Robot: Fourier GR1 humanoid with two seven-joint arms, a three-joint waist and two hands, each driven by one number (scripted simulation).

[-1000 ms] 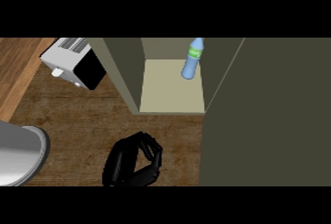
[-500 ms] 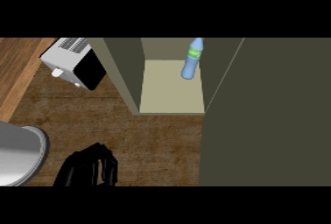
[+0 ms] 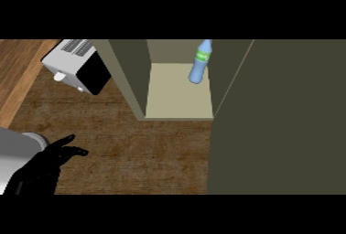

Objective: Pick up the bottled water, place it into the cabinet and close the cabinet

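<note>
Moved leftward over counter (image 3: 148, 151): left hand (image 3: 46, 162), fingers apart, holding nothing. Bottle (image 3: 198, 64) standing at back of cabinet (image 3: 179, 98), door (image 3: 283, 114) open.

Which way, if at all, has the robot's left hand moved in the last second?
Yes. The left hand has moved left across the counter, away from the cabinet holding the bottled water, toward the view's lower left corner.

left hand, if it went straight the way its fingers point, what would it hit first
Probably the cabinet's left side wall, after passing over the counter. The left hand points up and right; the white appliance sits just left of that line. Height is unclear.
</note>
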